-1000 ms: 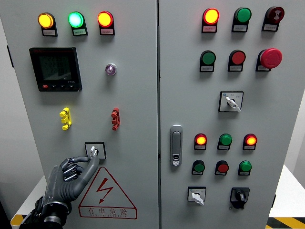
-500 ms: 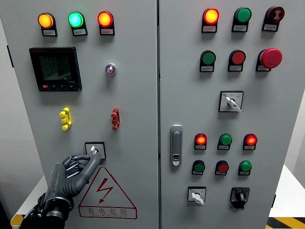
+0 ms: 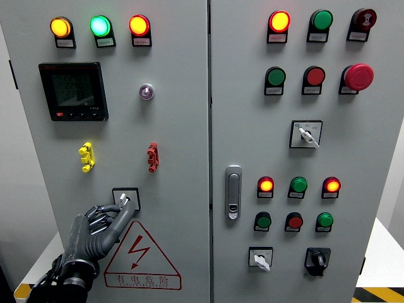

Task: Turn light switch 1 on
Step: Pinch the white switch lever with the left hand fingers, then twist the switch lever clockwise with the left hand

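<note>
The light switch is a small rotary selector with a white lever on a black square plate, low on the left cabinet door. My left hand comes up from the lower left, dark grey and jointed. Its thumb reaches up to the plate's lower edge, and the index fingertip meets the white lever from the left. The other fingers are curled beside it. The lever points roughly upward, tilted slightly left. My right hand does not show.
A red and white lightning warning triangle sits just below the switch. Yellow and red clips and a meter display are above it. The right door carries a handle, lamps, push buttons and further selectors.
My left hand has barely moved, staying at the switch lever. The two red lamps on the right door dimmed and brightened again.
</note>
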{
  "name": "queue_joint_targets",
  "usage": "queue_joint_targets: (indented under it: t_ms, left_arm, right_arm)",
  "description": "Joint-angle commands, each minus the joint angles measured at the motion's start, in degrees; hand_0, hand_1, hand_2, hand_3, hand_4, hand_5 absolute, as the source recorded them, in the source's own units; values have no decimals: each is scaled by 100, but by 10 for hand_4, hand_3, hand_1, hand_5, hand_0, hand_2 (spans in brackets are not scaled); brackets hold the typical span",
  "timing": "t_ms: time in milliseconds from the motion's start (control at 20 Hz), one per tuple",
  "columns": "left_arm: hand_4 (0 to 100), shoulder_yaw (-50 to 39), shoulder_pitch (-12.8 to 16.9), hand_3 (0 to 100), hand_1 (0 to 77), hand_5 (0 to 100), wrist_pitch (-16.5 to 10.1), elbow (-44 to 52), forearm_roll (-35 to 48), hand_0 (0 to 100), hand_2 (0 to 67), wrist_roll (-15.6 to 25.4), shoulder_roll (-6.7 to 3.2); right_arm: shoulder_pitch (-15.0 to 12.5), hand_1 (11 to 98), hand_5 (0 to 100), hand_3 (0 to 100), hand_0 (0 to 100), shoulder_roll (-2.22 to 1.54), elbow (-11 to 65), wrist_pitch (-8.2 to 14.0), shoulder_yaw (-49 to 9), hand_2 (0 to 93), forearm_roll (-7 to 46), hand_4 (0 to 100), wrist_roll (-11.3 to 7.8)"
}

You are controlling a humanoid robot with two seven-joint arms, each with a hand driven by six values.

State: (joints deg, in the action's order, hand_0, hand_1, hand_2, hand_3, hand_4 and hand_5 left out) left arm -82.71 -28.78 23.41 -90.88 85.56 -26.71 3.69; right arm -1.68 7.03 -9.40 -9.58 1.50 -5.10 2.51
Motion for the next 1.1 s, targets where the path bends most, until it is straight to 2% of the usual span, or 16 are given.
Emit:
queue_joint_targets:
  t_ms: [0,1050]
  left_arm:
    - [985,0,-5,875,614,739,49,0,5,0,499,-10,0]
    - [996,18,-145,886,592,748,199,-9,40,0,502,-449,0]
  right_arm:
    - [1,226,146,110,0,0,0,0,0,0,0,230,4]
    - [-8,226,146,111,0,0,0,0,0,0,0,230,-5]
